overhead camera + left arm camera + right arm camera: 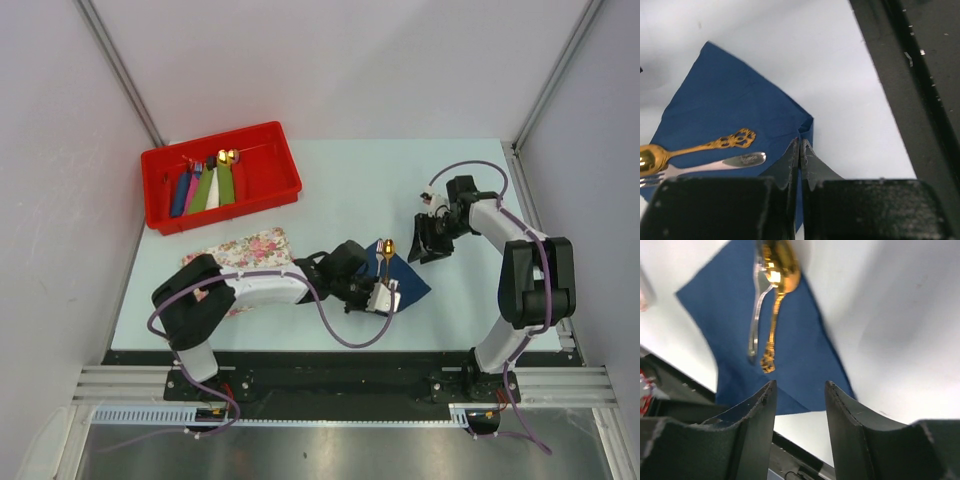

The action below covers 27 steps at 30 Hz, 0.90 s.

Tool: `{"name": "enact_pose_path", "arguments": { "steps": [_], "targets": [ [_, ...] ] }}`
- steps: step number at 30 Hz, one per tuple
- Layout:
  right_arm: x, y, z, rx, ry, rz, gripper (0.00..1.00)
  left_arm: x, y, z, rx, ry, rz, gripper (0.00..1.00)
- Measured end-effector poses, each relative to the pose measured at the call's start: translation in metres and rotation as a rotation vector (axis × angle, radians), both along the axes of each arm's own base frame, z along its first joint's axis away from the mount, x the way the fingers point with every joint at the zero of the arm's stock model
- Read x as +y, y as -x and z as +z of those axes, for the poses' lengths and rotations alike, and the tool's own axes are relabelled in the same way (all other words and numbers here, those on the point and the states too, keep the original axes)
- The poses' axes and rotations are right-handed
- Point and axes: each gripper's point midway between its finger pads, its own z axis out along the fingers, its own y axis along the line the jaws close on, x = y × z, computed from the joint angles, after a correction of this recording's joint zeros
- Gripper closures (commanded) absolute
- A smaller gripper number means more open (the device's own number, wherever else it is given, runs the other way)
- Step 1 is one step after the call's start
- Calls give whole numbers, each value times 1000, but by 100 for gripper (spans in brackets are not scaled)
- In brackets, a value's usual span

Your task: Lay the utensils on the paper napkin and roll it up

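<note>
The navy paper napkin (410, 281) lies flat near the table's front edge, also seen in the left wrist view (730, 110) and the right wrist view (800, 350). The gold spoon (386, 254) and the silvery fork (715, 164) lie side by side on it, bowl and tines just past its far corner; the spoon (695, 147) (777, 285) sits beside the fork (756, 315). My left gripper (390, 300) (800, 142) is shut on the napkin's near corner, which is pinched up slightly. My right gripper (432, 250) (800, 385) is open and empty, hovering just right of the napkin.
A red bin (275, 190) at the back left holds several coloured rolls (205, 186) with gold tips. A pink-flowered tray (250, 248) lies left of the napkin, partly under my left arm. The black front rail (920, 100) runs close to the napkin.
</note>
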Motion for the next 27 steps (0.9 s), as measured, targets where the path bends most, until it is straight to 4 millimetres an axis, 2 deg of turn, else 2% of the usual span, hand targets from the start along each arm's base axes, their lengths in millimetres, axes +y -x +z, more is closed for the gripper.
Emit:
{"name": "enact_pose_path", "arguments": {
  "steps": [6, 12, 16, 23, 27],
  "targets": [
    [11, 3, 9, 7, -115, 9, 56, 3, -24, -1, 35, -18, 65, 93],
    [20, 12, 14, 45, -227, 11, 57, -2, -45, -2, 45, -16, 106, 92],
    [25, 15, 12, 86, -284, 3, 57, -5, -55, -2, 49, -15, 128, 91],
    [31, 23, 5, 164, -343, -7, 45, -6, -69, -9, 42, -26, 163, 91],
    [32, 27, 2, 187, -356, -13, 44, -8, -79, -12, 33, -28, 184, 91]
  ]
}}
